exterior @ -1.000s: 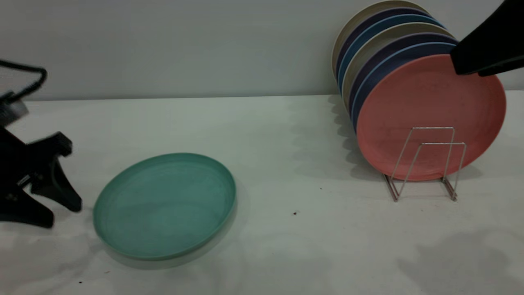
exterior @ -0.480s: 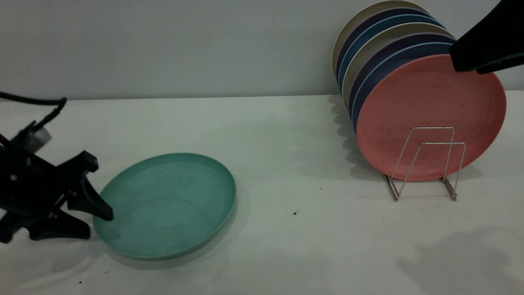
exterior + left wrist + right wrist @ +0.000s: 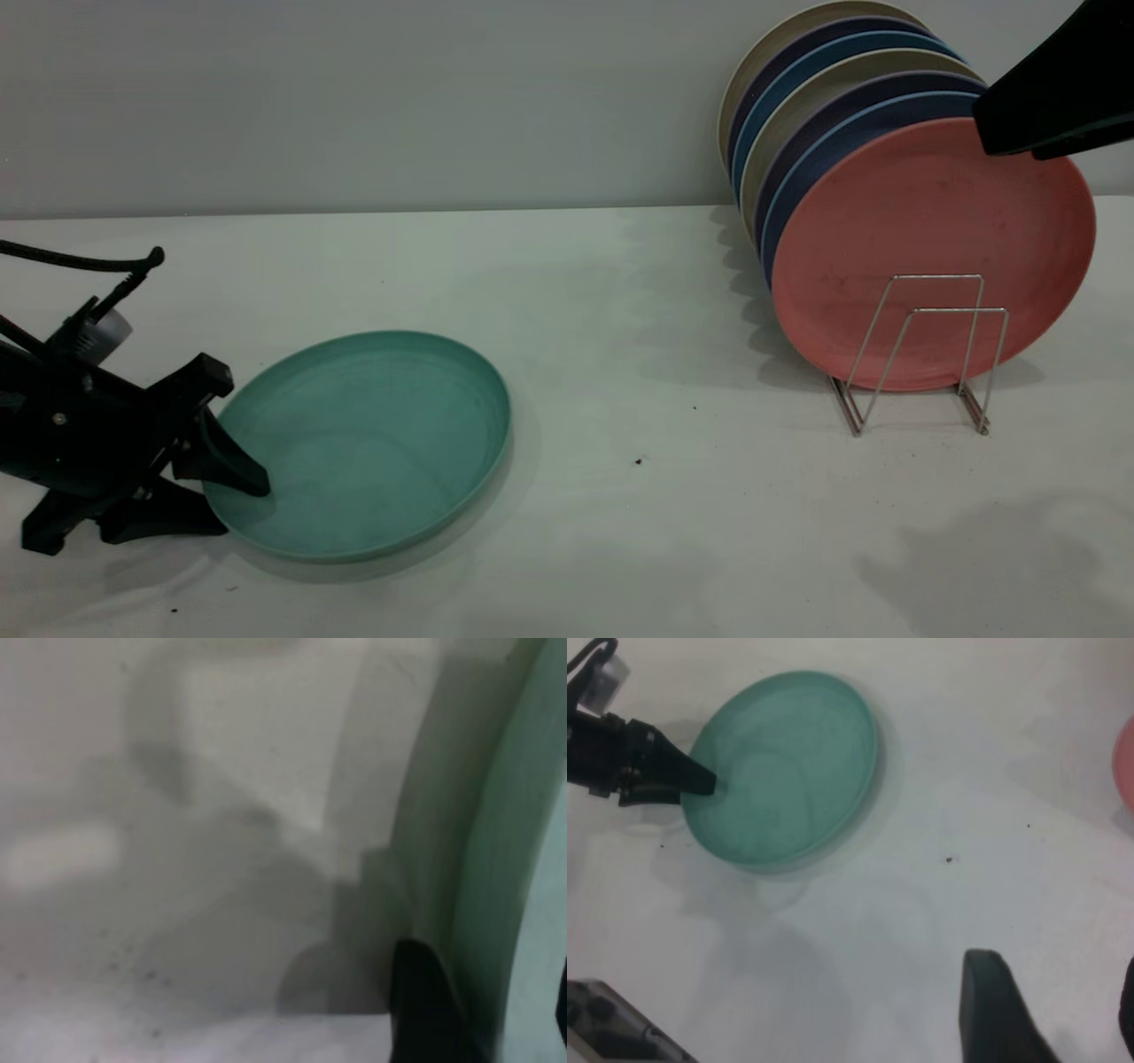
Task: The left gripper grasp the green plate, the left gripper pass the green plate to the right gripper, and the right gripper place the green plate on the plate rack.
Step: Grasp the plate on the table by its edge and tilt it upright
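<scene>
The left end effector [image 3: 232, 501] sits low at the green plate's [image 3: 372, 434] nine o'clock edge, its fingers spread apart astride the rim, one finger [image 3: 229, 461] over the inside, the other on the desk [image 3: 567, 310] outside. The plate is round, matte teal with a low raised rim, lying flat on the pale desk. Well to its three o'clock the plate rack [image 3: 921, 354] holds upright plates, a salmon-pink plate [image 3: 921, 230] in front. The right end effector [image 3: 1050, 1014] hangs above, its fingers spread apart, before a plain grey wall [image 3: 354, 97].

Lab test bench: bare white table [image 3: 620, 283], blank grey wall [image 3: 354, 97].
</scene>
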